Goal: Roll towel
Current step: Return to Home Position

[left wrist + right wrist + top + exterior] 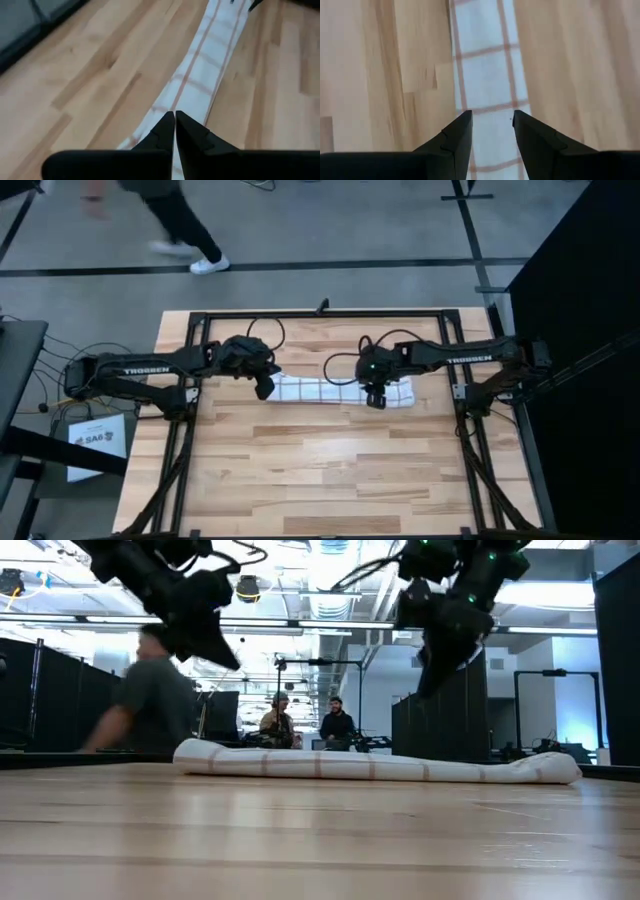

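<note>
— Since the towel (343,391) already lies as a long, narrow roll across the far half of the table (330,480), how much of the job would you say is left?

— Very little, by my reading. In the low view it sits flat on the wood as one even tube, both ends on the surface, with nothing holding it. I'd judge the rolling itself done, or nearly so.

— And the arms?

— Both hang above it, clear of the cloth. The left gripper (175,131) is over the towel's left end with its fingers pressed together on nothing. The right gripper (491,131) is over the right end, fingers apart, the checked cloth showing in the gap below them.

— So what does the next move ask for?

— If the roll is loose, a light press or tuck at one end, coming straight down so the tube isn't dragged sideways and opened. Otherwise, both arms simply draw back.

— Anything else about?

— A person (170,215) on the floor beyond the table, well away from the work.
</note>
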`<move>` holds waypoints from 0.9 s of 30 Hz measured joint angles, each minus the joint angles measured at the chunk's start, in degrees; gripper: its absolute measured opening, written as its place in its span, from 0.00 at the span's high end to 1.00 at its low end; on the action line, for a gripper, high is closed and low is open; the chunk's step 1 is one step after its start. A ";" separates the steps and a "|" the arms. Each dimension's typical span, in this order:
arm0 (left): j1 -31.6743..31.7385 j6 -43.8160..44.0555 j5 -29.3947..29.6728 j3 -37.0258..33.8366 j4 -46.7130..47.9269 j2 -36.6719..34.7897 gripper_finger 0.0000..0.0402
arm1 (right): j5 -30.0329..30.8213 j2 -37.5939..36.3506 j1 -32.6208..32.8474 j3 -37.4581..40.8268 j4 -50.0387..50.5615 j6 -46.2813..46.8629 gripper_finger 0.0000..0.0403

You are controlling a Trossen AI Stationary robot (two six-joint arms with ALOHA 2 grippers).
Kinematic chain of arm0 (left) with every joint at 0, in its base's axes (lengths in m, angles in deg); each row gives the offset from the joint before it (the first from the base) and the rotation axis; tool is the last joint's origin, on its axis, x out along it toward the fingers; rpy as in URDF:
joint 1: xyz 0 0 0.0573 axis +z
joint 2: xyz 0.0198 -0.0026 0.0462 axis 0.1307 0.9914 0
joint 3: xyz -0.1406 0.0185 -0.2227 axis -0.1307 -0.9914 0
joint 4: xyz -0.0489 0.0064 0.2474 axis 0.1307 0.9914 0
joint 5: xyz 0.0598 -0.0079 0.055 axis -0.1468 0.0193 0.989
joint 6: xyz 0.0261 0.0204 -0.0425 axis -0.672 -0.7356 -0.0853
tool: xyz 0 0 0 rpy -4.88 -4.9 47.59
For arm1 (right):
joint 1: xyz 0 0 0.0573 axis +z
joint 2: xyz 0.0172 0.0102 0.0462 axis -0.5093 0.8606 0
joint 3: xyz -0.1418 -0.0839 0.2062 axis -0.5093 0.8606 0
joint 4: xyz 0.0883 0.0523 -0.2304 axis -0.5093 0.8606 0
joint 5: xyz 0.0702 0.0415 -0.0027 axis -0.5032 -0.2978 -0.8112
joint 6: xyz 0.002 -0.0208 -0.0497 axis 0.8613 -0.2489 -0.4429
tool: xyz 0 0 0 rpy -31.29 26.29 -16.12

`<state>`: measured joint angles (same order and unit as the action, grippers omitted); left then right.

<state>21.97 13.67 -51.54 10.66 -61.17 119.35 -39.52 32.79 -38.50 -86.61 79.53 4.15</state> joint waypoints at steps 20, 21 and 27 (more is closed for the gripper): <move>-0.04 -4.17 -8.91 0.51 1.56 0.01 1.00 | -4.01 -0.04 0.00 -1.06 -9.28 3.81 0.97; -0.04 -4.69 -8.97 0.51 1.89 0.01 1.00 | -4.25 -0.04 0.00 -1.06 -8.82 3.84 0.98; -0.45 -6.40 -9.67 0.51 0.73 0.21 1.00 | -4.83 -0.83 -0.02 1.78 -8.56 6.30 1.00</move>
<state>21.52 7.27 -61.22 11.16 -60.45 119.56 -44.36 31.95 -38.51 -84.83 70.97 10.44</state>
